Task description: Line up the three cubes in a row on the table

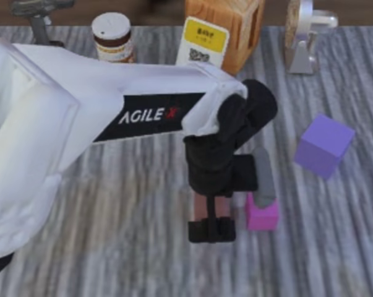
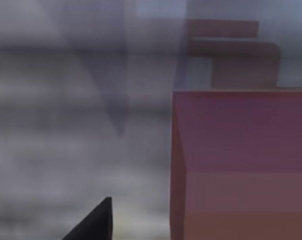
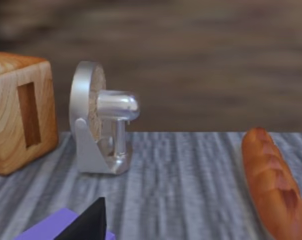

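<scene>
The left arm reached in from the tabletop's left side across the grey-and-white streaked tabletop, its left pincer pointing down near the middle. Between the dark fingers a strip of reddish-brown showed: the reddish-brown cube sat under the pincer, which was open over it, and in the left wrist view that same cube filled much of the frame beside one dark fingertip. Whether the cube rested on the tabletop or hung just above it, I could not tell. Just beside it, toward the right, sat the small magenta cube, partly covered by a grey part of the arm. The violet-purple cube stood well apart, farther right and a little farther back. Along the back edge stood a white-capped jar, a yellow-labelled card, an orange wooden block and a silver metal device. The right arm did not show from above; its wrist view gave only one dark fingertip, so I could not tell the right pincer's state, and beyond it the purple cube's corner, the wooden block, the silver device and a bread loaf.
</scene>
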You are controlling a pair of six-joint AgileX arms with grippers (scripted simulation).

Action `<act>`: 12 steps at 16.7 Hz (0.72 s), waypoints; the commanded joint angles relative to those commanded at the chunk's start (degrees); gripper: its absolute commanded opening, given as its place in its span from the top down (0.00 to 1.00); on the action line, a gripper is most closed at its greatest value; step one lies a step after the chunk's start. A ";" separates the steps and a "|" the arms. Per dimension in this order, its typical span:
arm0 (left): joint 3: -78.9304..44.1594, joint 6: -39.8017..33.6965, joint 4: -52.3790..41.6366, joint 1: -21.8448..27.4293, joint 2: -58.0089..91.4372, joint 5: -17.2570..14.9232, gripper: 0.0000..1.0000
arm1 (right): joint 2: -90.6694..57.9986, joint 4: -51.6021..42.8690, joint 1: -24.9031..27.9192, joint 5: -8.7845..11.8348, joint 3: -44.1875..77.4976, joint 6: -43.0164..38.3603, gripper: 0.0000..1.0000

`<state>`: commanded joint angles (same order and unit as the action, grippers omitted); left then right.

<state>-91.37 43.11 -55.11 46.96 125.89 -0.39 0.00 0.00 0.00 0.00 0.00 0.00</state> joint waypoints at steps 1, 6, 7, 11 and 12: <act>0.00 0.00 0.00 0.00 0.00 0.00 0.00 | 0.00 0.00 0.00 0.00 0.00 0.00 0.00; -3.54 0.16 -4.18 -0.28 -1.23 0.00 0.00 | 0.00 0.00 0.00 0.00 0.00 0.00 0.00; -5.04 0.13 -6.49 -0.46 -1.85 0.01 0.00 | 0.00 0.00 0.00 0.00 0.00 0.00 0.00; -9.78 -0.08 -13.63 -1.18 -3.83 0.05 0.00 | 0.00 0.00 0.00 0.00 0.00 0.00 0.00; -10.02 -0.10 -13.98 -1.23 -4.00 0.04 0.00 | 0.00 0.00 0.00 0.00 0.00 0.00 0.00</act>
<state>-101.39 43.01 -69.10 45.72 121.89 -0.36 0.00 0.00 0.00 0.00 0.00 0.00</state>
